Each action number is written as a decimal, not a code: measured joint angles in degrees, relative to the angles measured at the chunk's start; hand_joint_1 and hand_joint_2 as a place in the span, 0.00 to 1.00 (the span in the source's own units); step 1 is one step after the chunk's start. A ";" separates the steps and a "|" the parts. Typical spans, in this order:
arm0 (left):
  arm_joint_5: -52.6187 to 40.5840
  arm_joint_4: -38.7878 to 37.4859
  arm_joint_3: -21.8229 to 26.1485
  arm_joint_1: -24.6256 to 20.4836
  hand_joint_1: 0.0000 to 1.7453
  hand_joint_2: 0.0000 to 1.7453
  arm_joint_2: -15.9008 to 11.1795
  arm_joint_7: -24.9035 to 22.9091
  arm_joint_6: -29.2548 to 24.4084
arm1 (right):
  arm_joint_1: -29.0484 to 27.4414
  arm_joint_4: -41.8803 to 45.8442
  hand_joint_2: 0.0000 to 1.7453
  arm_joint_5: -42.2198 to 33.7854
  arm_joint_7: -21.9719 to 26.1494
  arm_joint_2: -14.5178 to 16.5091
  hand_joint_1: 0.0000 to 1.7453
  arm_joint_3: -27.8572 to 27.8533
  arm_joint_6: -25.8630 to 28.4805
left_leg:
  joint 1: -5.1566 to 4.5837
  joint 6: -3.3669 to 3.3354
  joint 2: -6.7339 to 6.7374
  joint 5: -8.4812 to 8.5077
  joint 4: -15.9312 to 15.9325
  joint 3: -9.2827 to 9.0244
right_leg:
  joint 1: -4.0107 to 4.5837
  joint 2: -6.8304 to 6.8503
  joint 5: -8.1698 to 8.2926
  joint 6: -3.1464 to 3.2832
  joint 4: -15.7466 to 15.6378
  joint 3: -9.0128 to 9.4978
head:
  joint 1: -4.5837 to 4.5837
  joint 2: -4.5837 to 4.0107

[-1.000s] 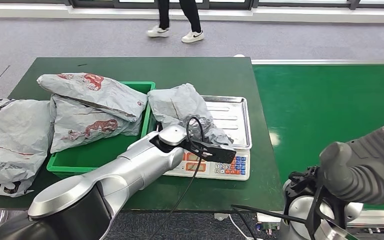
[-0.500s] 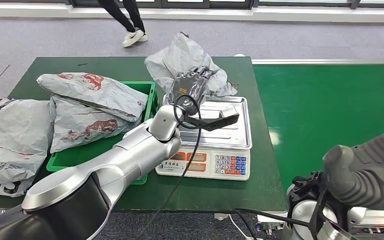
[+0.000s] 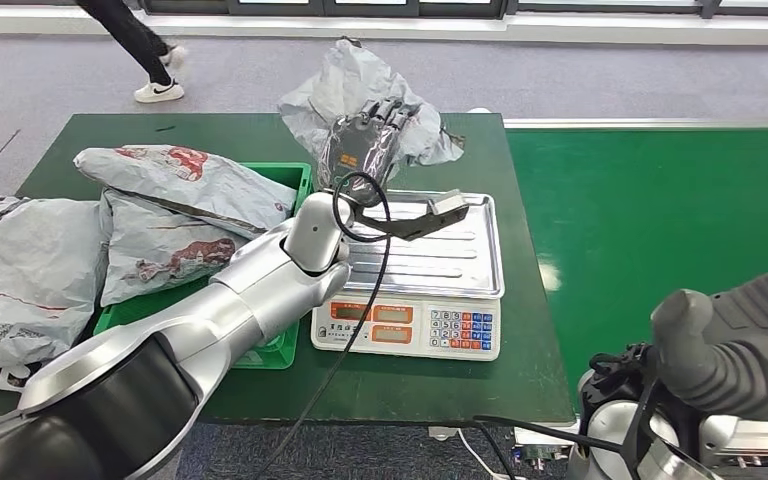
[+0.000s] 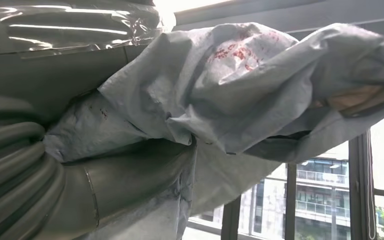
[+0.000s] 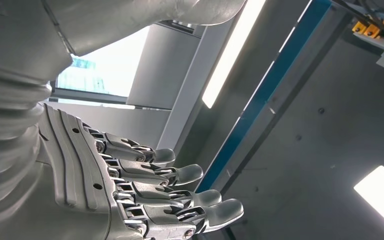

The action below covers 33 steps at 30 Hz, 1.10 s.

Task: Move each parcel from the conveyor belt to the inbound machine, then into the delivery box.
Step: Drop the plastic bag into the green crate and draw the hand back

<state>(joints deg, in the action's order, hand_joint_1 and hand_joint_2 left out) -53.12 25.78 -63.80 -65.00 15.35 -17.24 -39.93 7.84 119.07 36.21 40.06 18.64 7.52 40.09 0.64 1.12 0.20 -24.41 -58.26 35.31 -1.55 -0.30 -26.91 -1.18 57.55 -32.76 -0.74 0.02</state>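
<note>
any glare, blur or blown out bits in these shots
Head view: even light and sharp, with a pale glare patch on the green conveyor belt and sheen on the scale tray. Left wrist view: the grey parcel sits very close, backlit by bright windows, washed out at the top. Right wrist view: right hand sharp, ceiling lights blown out white.

Head view looks forward and down from high on the robot over the dark green table [image 3: 210, 135]. Left wrist view sits close behind the crumpled grey plastic parcel [image 4: 240, 100], which both share. Right wrist view faces upward past the open right hand [image 5: 145, 200].
</note>
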 joint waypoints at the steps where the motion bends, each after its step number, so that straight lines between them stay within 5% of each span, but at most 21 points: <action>1: -0.03 0.31 0.27 0.04 1.00 1.00 -0.15 -0.01 0.00 | -0.01 0.00 1.00 0.00 0.00 0.00 0.00 -0.05 0.00 | 0.00 0.00 0.00 0.00 0.00 0.00 | 0.00 0.00 0.00 0.00 0.00 0.00 | 0.00 0.00; 8: -6.39 4.05 3.03 1.38 1.00 1.00 -1.46 -1.05 -0.01 | -0.03 -0.01 1.00 0.20 0.00 0.00 0.00 -0.27 0.00 | -0.01 0.00 0.01 0.00 0.00 0.01 | 0.00 -0.02 0.00 0.00 0.00 0.00 | 0.00 0.00; 14: -29.62 21.17 22.06 10.69 1.00 1.00 -5.14 2.55 -0.15 | -0.05 -0.01 1.00 0.48 0.00 -0.01 0.00 -0.48 0.00 | 0.00 0.04 0.18 -0.03 0.05 0.01 | 0.01 -0.19 -0.01 0.01 0.01 -0.11 | 0.00 0.00; 23: -34.66 34.62 46.51 21.97 1.00 1.00 -10.02 5.53 -0.15 | -0.04 -0.02 1.00 -0.06 0.00 -0.01 0.00 -0.76 0.00 | 0.08 0.12 0.20 0.00 0.12 -0.01 | 0.07 -0.22 -0.06 0.10 0.04 -0.11 | 0.00 0.00; 27: -34.74 38.18 54.86 28.24 1.00 1.00 -10.23 9.15 -0.15 | -0.15 -0.02 1.00 0.48 0.01 -0.02 0.00 -1.24 0.00 | 0.08 0.13 0.17 -0.03 0.12 0.00 | 0.06 -0.20 -0.10 0.13 0.03 -0.11 | 0.00 0.00; 33: -34.77 42.74 59.32 35.20 1.00 1.00 -12.77 5.32 -0.15 | -0.44 -0.03 1.00 -0.14 -0.01 -0.02 0.00 -2.79 0.00 | 0.07 0.15 0.18 -0.09 0.12 0.02 | 0.06 -0.21 -0.15 0.16 0.01 -0.13 | 0.00 0.00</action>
<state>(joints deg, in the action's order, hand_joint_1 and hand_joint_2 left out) -87.90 68.51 -4.49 -29.80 2.59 -11.92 -40.09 7.39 119.04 36.07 40.05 18.62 4.73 40.09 0.72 1.27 0.39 -24.50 -58.14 35.32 -1.49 -0.52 -27.06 -1.02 57.56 -32.90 -0.74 0.02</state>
